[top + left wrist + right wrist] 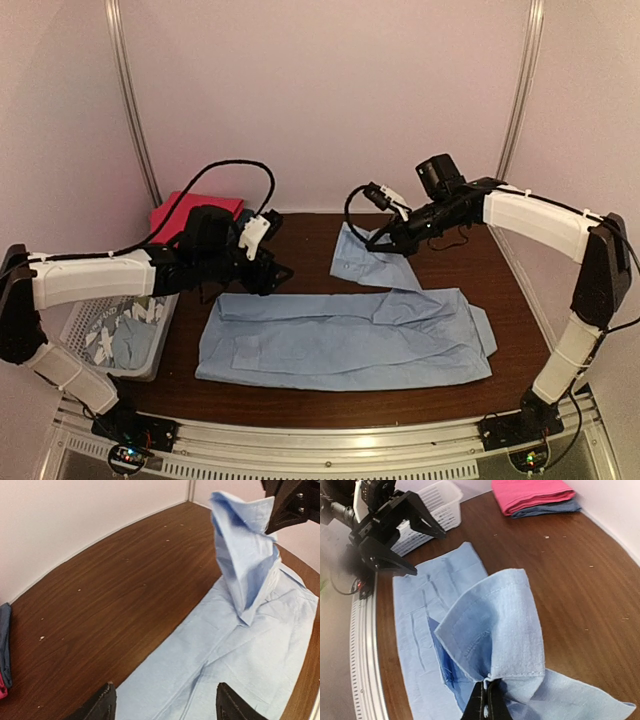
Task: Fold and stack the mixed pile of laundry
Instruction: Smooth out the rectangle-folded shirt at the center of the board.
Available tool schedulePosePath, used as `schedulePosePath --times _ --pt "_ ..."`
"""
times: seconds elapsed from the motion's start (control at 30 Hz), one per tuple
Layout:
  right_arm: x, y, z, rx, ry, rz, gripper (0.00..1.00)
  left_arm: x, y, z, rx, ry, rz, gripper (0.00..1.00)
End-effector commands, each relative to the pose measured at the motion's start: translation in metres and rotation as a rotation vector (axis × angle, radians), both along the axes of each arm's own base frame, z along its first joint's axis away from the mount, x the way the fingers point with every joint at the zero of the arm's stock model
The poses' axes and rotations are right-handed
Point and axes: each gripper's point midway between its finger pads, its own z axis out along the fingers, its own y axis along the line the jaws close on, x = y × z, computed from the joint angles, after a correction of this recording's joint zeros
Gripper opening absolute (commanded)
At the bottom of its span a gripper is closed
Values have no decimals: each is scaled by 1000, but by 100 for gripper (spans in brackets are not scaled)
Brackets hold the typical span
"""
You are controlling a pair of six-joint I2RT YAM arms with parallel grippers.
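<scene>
A large light blue shirt (345,345) lies spread flat across the middle of the brown table. One sleeve (370,262) is pulled up off its far edge, and my right gripper (385,240) is shut on the cuff. The right wrist view shows the closed jaws pinching the cuff (489,692), with the sleeve (495,625) fanning out beyond them. My left gripper (280,272) hovers open over the shirt's far left edge with nothing between its fingers (102,705). In the left wrist view the shirt (235,655) lies below and the raised sleeve (245,550) hangs ahead.
A white perforated basket (150,350) stands at the left edge, holding a light blue garment with white print (120,335). A folded magenta cloth (195,215) lies on a darker blue cloth (545,510) at the back left. Walls close the back and sides.
</scene>
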Motion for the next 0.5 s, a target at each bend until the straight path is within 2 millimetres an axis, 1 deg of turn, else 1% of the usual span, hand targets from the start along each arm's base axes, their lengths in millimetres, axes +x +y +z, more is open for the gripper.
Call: schedulePosePath --times 0.0,0.1,0.2,0.3,0.33,0.37,0.4,0.43,0.47 --pt "-61 17 3 51 66 210 2 -21 -22 24 -101 -110 -118 67" --pt "-96 35 1 49 97 312 3 -30 -15 30 -152 -115 -109 66" --pt "-127 50 -11 10 144 392 3 -37 -5 37 -181 -114 -86 67" --pt "-158 57 -25 -34 222 471 4 -42 5 39 -176 -93 -52 66" --pt "-167 58 -28 -45 235 487 8 -45 8 39 -178 -89 -48 66" --pt "-173 57 -29 -50 243 497 28 -48 10 39 -178 -86 -49 67" --pt "-177 56 -29 -52 247 499 44 -51 13 39 -179 -86 -49 68" --pt "-178 54 -27 -55 237 487 48 -54 15 37 -169 -82 -51 68" --pt "-176 51 -25 -57 217 467 49 -57 16 34 -157 -78 -53 68"
